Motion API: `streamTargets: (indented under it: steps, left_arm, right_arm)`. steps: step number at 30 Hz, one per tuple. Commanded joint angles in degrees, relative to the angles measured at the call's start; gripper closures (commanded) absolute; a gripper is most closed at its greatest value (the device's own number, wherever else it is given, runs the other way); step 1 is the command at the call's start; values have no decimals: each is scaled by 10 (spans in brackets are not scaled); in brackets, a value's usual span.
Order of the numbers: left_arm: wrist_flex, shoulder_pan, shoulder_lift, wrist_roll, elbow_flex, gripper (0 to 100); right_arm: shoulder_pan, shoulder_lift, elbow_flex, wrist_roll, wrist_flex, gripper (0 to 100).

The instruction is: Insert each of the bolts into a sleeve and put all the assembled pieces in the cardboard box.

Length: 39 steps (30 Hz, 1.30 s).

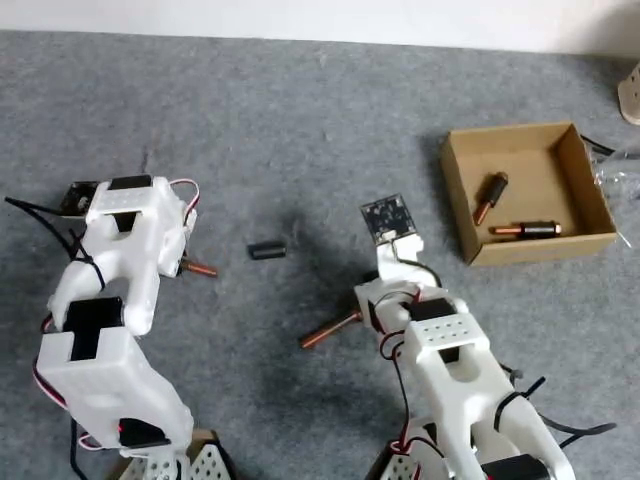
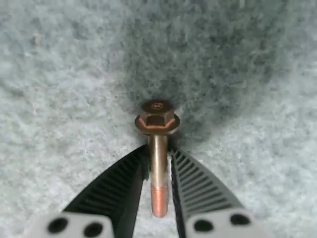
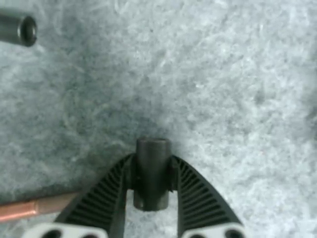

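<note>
My left gripper [image 2: 158,156] is shut on a copper bolt [image 2: 158,168], gripping the shank, with the hex head [image 2: 157,120] out beyond the fingertips above the carpet. In the high view that bolt's tip [image 1: 203,268] pokes out beside the left arm. Between the fingers of my shut right gripper [image 3: 152,163] stands a black sleeve [image 3: 152,178]. A second black sleeve [image 1: 267,250] [image 3: 17,29] lies loose on the carpet between the arms. Another copper bolt [image 1: 330,330] [image 3: 29,208] lies next to the right gripper.
The cardboard box [image 1: 510,135] stands at the right, beyond the right arm, with two assembled pieces [image 1: 490,197] [image 1: 525,230] inside. Grey carpet covers the table. Cables and a clear bag [image 1: 620,180] lie past the box at the right edge.
</note>
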<state>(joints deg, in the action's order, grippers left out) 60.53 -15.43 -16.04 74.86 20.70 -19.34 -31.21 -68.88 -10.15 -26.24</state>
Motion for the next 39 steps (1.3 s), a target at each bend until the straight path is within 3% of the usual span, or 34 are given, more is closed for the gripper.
streamTargets:
  steps: [1, 5, 13, 16, 19, 24, 29, 35, 39]
  left_arm:
    - [15, 4, 15, -55, -3, 994]
    - [24, 49, 106, -149, 3, 995]
    - [20, 128, 364, -162, 89, 995]
    - [19, 171, 440, -209, 145, 995]
    - [-26, 209, 501, -249, 212, 995]
    - [-177, 231, 579, -286, 336, 995]
    - [-258, 232, 671, -323, 420, 995]
    - [-279, 232, 829, -324, 509, 995]
    - [-281, 233, 952, -380, 563, 995]
  right_arm:
    - [16, -6, 3, -9, 15, 994]
    - [35, -13, 3, -9, 15, 994]
    - [25, -187, -91, -9, 18, 994]
    - [24, -282, -135, -9, 18, 994]
    - [2, -378, -185, -9, 17, 994]
    - [-44, -538, -264, -9, 13, 994]
    - [-78, -703, -305, -9, -74, 994]
    - [-150, -724, -301, -9, -148, 994]
    - [-178, -724, -301, -9, -149, 994]
